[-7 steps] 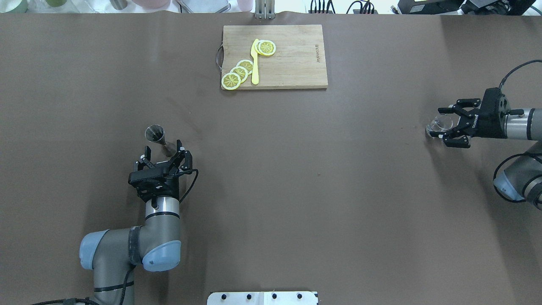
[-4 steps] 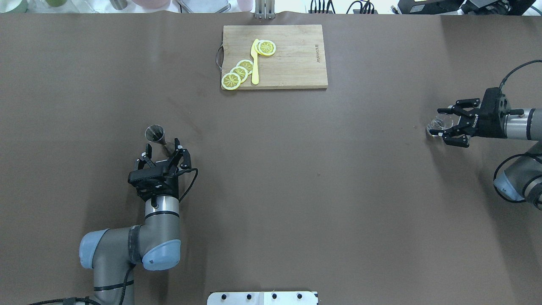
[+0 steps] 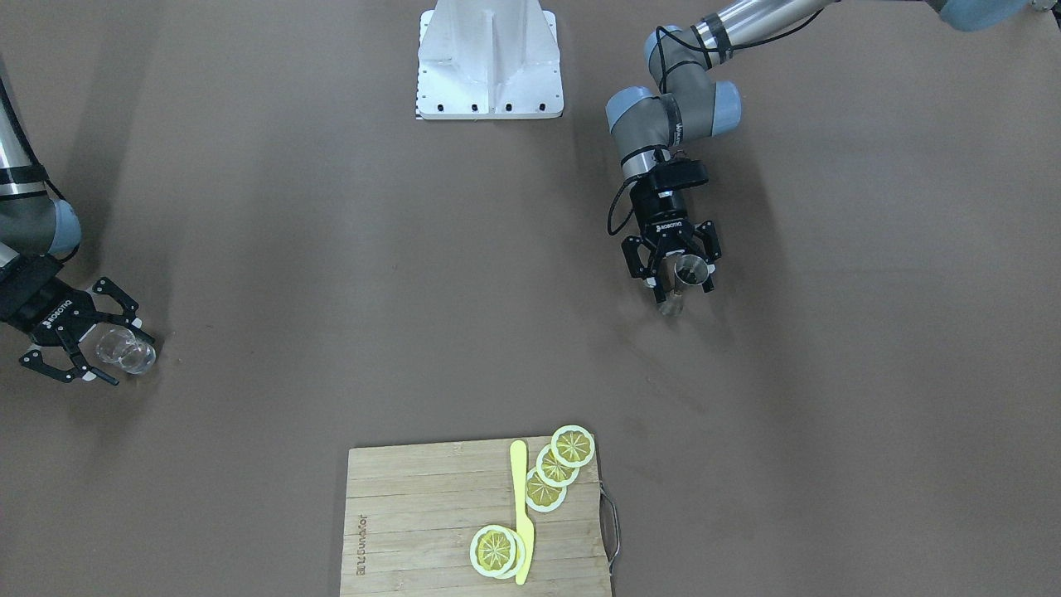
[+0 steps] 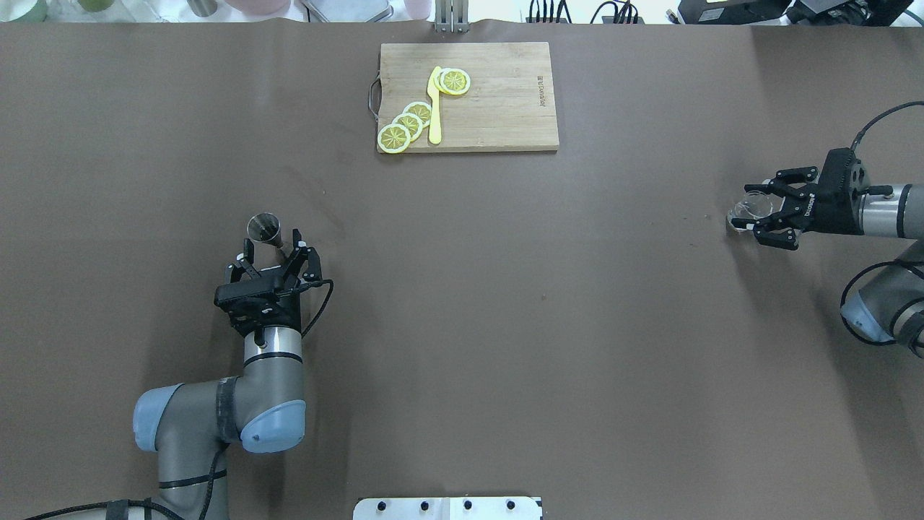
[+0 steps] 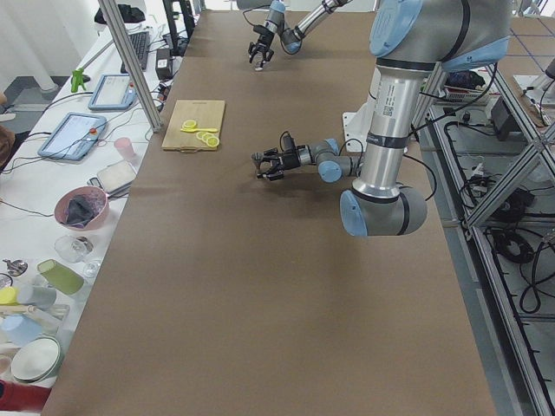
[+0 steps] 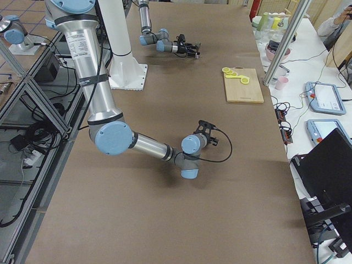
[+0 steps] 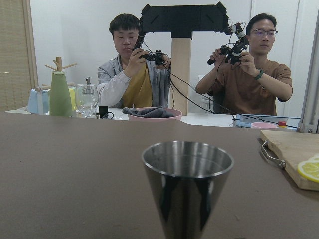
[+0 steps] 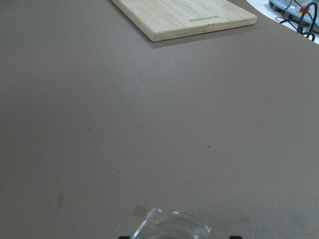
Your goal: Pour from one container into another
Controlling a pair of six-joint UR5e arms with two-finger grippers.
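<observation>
The cutting board (image 4: 468,97) is our marker at the far side; nearer the robot and off to the board's left, the left gripper (image 4: 274,244) has pushed forward, jaws wide, now straddling the jigger (image 4: 266,228), which stands upright, so a grasp looks imminent; far to the board's right, the right gripper (image 4: 754,209), also spread, brackets the glass (image 3: 131,355), apparently unclamped.
</observation>
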